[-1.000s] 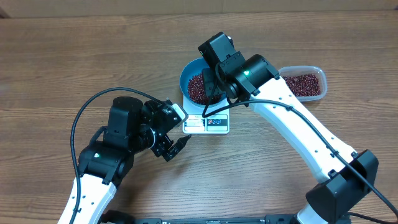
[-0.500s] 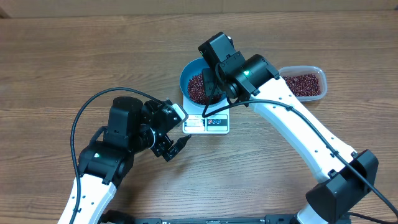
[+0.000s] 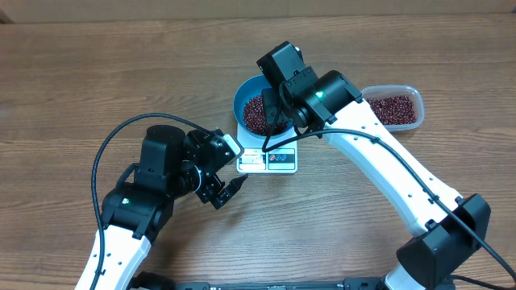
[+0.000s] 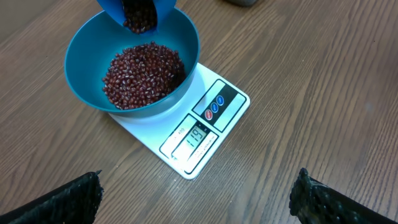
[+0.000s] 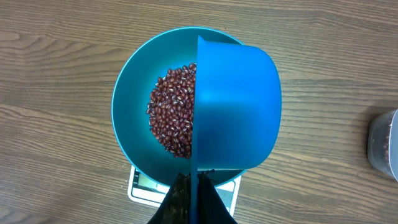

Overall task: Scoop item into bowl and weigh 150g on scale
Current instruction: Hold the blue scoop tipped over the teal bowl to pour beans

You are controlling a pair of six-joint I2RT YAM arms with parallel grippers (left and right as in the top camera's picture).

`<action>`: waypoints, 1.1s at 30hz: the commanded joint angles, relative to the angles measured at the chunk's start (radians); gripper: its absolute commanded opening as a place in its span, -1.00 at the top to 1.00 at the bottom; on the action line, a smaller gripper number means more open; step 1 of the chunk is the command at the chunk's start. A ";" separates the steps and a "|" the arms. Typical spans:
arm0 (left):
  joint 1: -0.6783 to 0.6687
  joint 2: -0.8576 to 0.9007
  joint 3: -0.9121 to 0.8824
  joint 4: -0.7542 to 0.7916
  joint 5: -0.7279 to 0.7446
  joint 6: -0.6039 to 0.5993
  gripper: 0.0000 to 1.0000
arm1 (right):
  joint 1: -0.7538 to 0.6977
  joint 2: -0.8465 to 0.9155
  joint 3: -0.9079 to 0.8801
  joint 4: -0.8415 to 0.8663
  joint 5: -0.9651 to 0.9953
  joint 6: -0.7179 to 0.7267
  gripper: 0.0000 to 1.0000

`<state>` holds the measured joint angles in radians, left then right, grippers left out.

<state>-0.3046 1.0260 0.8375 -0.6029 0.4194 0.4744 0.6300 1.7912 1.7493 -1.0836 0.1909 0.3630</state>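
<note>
The blue bowl (image 3: 239, 101) (image 4: 81, 62) (image 5: 130, 106) stands on the white scale (image 3: 274, 160) (image 4: 217, 106) (image 5: 138, 186). It holds a heap of red-brown beans (image 4: 143, 74) (image 5: 171, 115). The scale's display (image 4: 198, 134) reads 119. My right gripper (image 5: 194, 190) is shut on the handle of a small blue scoop (image 5: 236, 106) (image 4: 137, 12). The scoop hangs tipped over the bowl, with beans at its mouth. My left gripper (image 4: 198, 186) stands open over bare table just in front of the scale, with nothing between its fingers.
A clear plastic tub (image 3: 393, 107) (image 5: 385, 143) with more beans sits to the right of the bowl. The right arm (image 3: 379, 169) reaches in from the front right, over the bowl. Wooden tabletop lies all round.
</note>
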 commanded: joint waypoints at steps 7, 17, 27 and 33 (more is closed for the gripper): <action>0.010 0.002 -0.005 0.001 0.018 -0.003 -0.99 | 0.021 -0.005 0.030 0.005 0.097 -0.005 0.92; 0.010 0.002 -0.005 0.001 0.018 -0.003 -0.99 | 0.038 -0.005 0.030 0.008 0.115 -0.031 0.92; 0.010 0.002 -0.005 0.001 0.018 -0.003 -0.99 | 0.038 -0.005 0.030 0.008 0.115 -0.031 0.92; 0.010 0.002 -0.005 0.001 0.018 -0.003 -0.99 | 0.038 -0.005 0.030 0.007 0.115 -0.031 0.92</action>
<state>-0.3050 1.0260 0.8375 -0.6029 0.4194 0.4744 0.6647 1.7912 1.7493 -1.0843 0.2890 0.3389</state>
